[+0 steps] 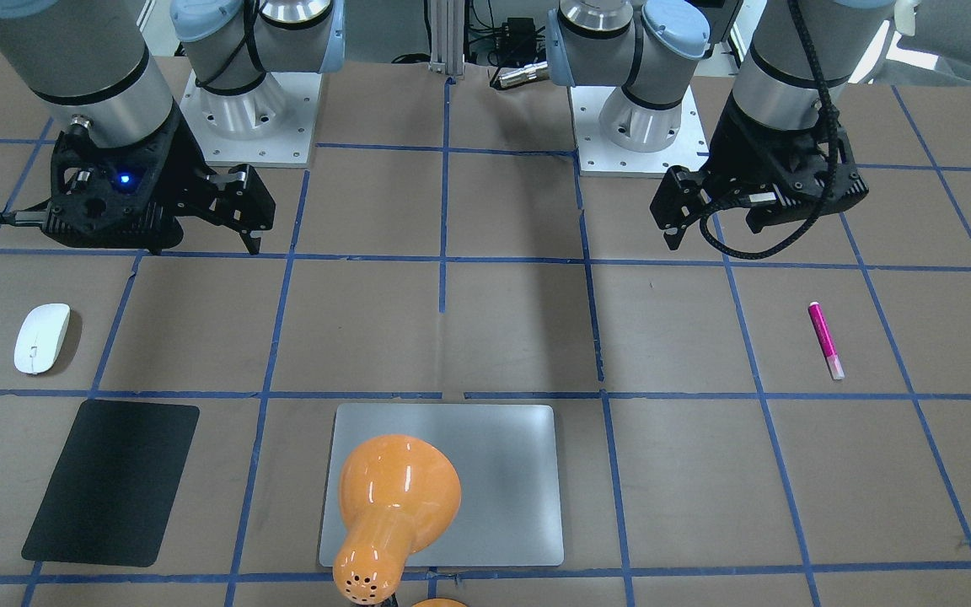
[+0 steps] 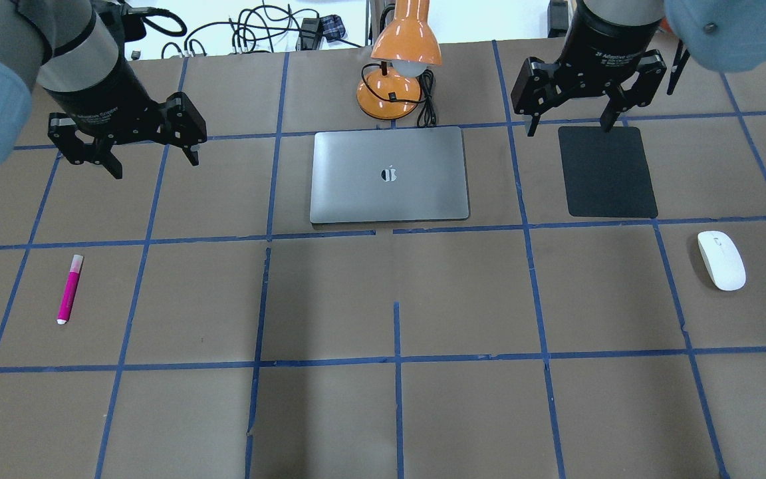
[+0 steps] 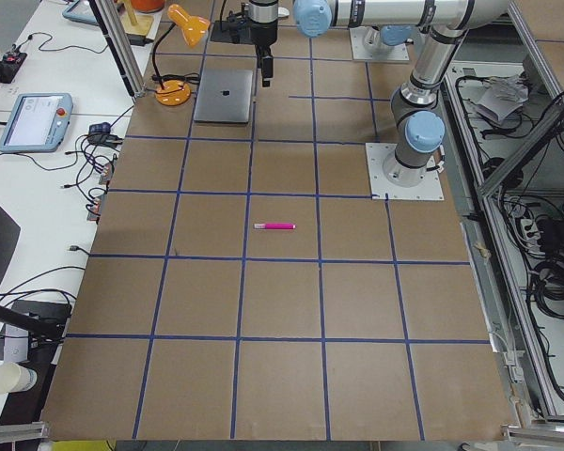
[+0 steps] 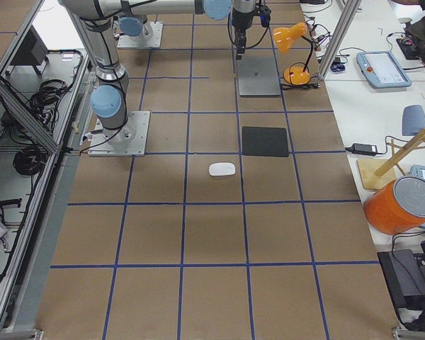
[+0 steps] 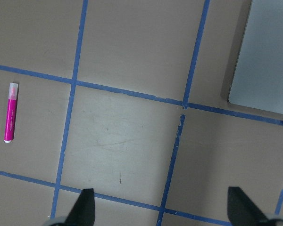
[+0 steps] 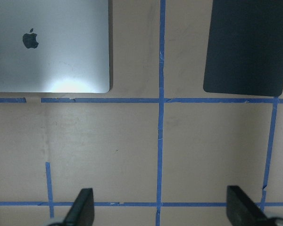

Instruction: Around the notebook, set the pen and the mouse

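Note:
The magenta pen (image 2: 69,289) with its pale cap lies on the brown table at the near left, also seen in the left wrist view (image 5: 11,113). At the right lies the white mouse (image 2: 721,260), just in front of a black mat. The silver notebook (image 2: 389,174) lies shut at the far middle. My left gripper (image 2: 155,166) hangs open and empty above the table, left of the notebook and right of the pen. Left of the mat's near edge, my right gripper (image 2: 569,126) hangs open and empty too.
A black mat (image 2: 607,171) lies right of the notebook. An orange desk lamp (image 2: 396,63) stands behind the notebook, its head over the far edge. Blue tape lines grid the brown table (image 2: 396,412). Cables lie beyond the far edge.

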Motion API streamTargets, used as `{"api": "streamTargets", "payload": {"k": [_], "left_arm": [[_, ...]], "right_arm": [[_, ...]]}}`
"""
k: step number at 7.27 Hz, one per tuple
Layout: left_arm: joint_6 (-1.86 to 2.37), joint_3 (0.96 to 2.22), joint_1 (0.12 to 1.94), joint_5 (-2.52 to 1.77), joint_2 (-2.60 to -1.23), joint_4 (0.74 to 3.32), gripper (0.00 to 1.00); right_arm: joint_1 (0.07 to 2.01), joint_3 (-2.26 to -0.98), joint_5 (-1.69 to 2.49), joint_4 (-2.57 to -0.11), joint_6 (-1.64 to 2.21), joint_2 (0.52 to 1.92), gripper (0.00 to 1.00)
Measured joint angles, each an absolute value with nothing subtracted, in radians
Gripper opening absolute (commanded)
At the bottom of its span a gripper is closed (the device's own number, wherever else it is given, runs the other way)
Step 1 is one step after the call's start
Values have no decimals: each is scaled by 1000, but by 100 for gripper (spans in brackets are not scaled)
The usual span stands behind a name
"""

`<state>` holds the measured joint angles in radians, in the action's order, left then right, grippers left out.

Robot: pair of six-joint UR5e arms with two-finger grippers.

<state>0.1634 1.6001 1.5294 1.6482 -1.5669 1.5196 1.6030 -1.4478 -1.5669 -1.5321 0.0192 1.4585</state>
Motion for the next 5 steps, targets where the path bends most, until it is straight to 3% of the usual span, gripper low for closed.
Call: {"api": "streamTargets", "payload": {"k": [5], "left_arm": [[164, 1599, 1529, 1649, -1566, 1520, 100]], "right_arm": [[1600, -1451, -1568, -1534, 10, 1458, 100]]}}
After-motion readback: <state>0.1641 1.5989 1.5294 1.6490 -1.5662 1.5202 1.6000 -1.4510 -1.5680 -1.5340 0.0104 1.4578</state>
